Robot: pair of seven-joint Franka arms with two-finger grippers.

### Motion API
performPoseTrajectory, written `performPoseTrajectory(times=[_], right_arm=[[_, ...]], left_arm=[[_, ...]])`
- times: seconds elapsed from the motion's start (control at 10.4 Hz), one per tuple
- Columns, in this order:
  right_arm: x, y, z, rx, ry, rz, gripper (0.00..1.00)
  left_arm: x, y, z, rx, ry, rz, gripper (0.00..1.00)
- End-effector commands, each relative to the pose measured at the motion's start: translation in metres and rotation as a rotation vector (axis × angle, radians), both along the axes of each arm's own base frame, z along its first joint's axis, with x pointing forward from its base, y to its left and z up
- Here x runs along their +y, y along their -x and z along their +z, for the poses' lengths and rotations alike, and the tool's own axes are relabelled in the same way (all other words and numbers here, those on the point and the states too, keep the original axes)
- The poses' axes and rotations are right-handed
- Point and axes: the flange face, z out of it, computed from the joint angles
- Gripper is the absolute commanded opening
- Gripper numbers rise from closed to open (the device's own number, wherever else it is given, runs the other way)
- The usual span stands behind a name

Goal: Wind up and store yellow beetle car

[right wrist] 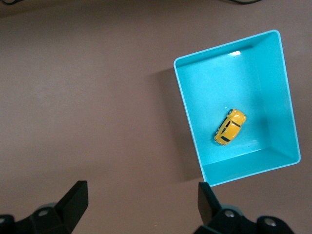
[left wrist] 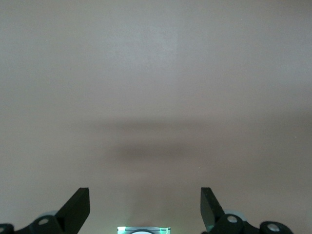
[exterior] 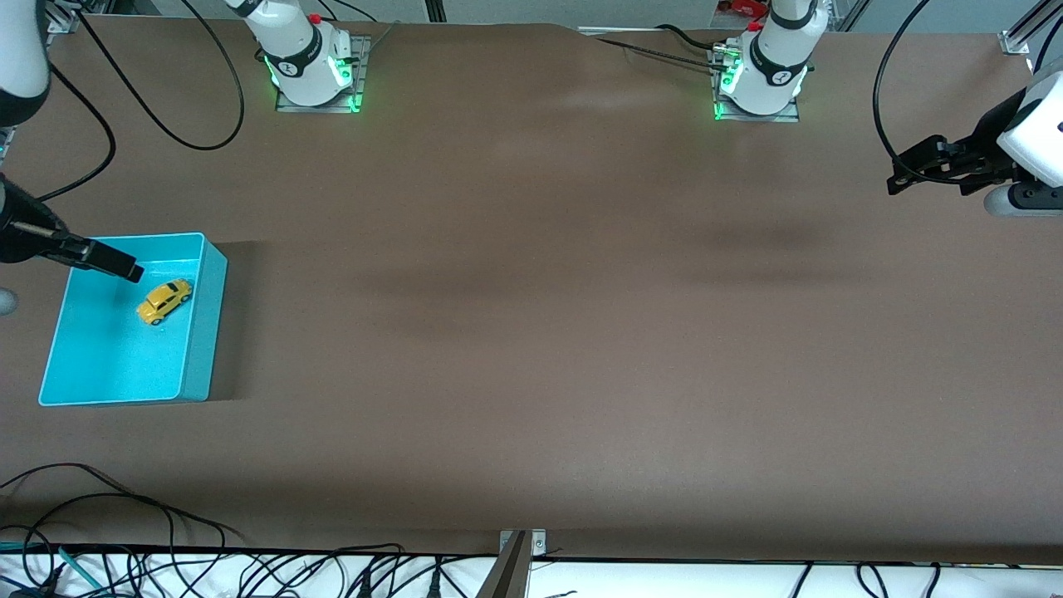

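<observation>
The front view looked down from high across the brown table [exterior: 531, 332], facing both arm bases along its top edge and taking in the whole surface. The left wrist view looked down from well above on bare tabletop [left wrist: 156, 87] and part of an arm base. The right wrist view looked down from well above the turquoise bin [right wrist: 285, 97] and yellow beetle car [right wrist: 229, 126], which the front view shared [exterior: 208, 274], [exterior: 164, 301].

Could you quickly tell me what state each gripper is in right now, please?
Left gripper: open, holding nothing, over bare table.
Right gripper: open, holding nothing, above the turquoise bin where the yellow beetle car lies.
</observation>
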Motion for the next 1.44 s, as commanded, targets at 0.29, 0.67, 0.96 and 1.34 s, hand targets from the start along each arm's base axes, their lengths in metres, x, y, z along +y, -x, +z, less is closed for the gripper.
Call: performPoseTrajectory(times=[0.29,0.67,0.96,1.34], right_arm=[[0.003,0.052,0.011,0.019,-0.039,0.091,1.0],[-0.011,0.055,0.026,-0.027,-0.031,0.073,1.0],[-0.013,0.074,0.045,-0.059,-0.037,0.074,1.0],[-0.015,0.075,0.043,-0.052,-0.038,0.067,1.0]], left_arm=[[-0.003,-0.001,0.006,0.005,0.004,0.009,1.0],[-0.003,0.0,0.007,0.004,0.006,0.009,1.0],[-0.005,0.0,0.006,0.006,0.007,0.007,1.0],[-0.007,-0.001,0.006,0.006,0.009,0.004,1.0]])
